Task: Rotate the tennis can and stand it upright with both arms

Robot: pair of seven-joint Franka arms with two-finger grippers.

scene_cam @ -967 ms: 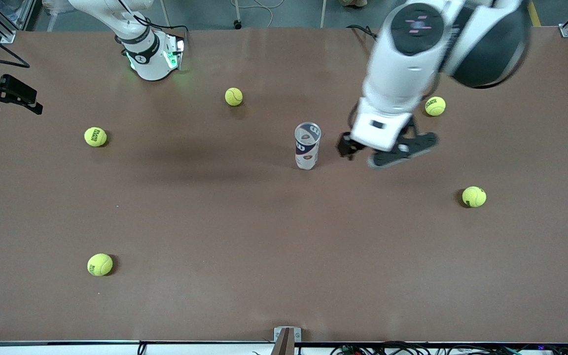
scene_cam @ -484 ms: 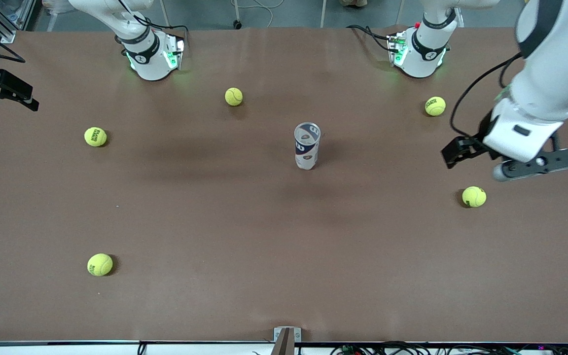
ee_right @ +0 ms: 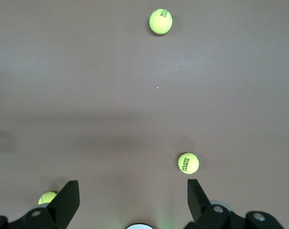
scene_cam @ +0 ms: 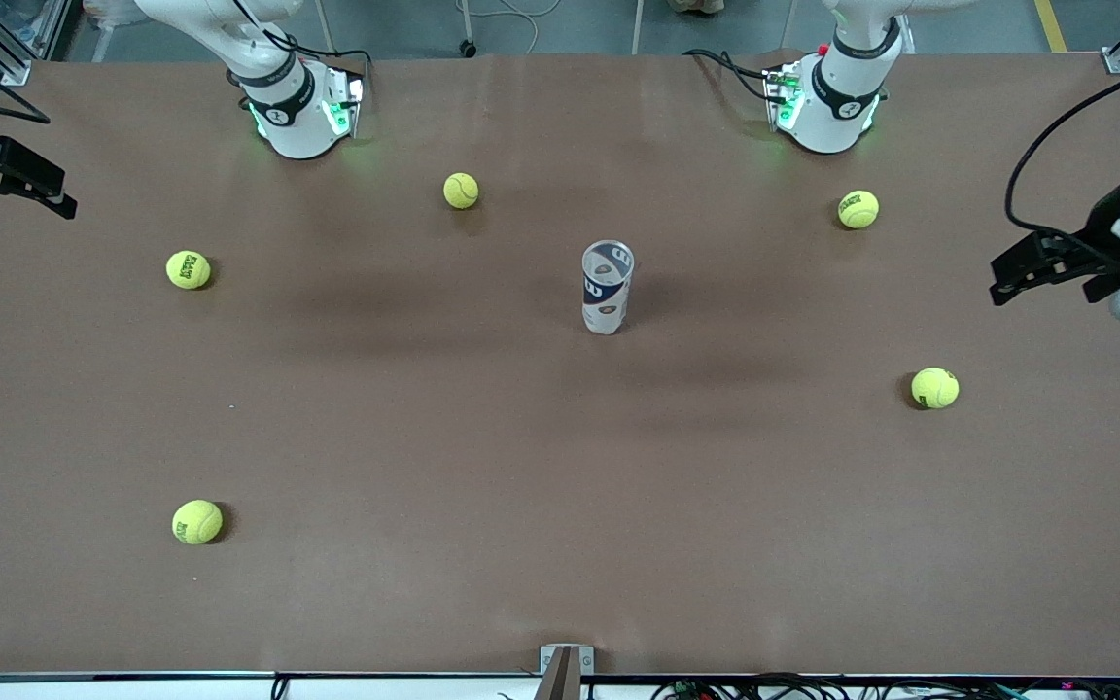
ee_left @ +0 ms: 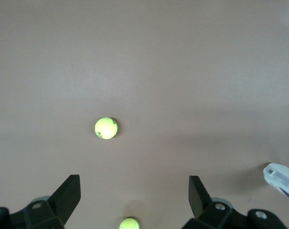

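The tennis can (scene_cam: 607, 287), a clear tube with a white and navy label, stands upright near the middle of the table, with nothing touching it. My left gripper (scene_cam: 1019, 272) hangs open and empty in the air over the left arm's end of the table, well away from the can. In the left wrist view the gripper (ee_left: 133, 196) is spread wide and one end of the can (ee_left: 282, 178) shows at the picture's edge. My right gripper (scene_cam: 23, 194) waits open and empty over the table's edge at the right arm's end, and it also shows spread wide in the right wrist view (ee_right: 132, 198).
Several yellow-green tennis balls lie scattered: one (scene_cam: 461, 191) toward the bases, one (scene_cam: 857, 209) near the left arm's base, one (scene_cam: 934, 387) under the left gripper's side, one (scene_cam: 188, 269) and one (scene_cam: 196, 521) toward the right arm's end. The arm bases (scene_cam: 299, 112) (scene_cam: 827, 102) stand along the table's back edge.
My left arm has swung away from beside the can, out to the left arm's end of the table. The can has stayed upright. The right gripper has barely moved.
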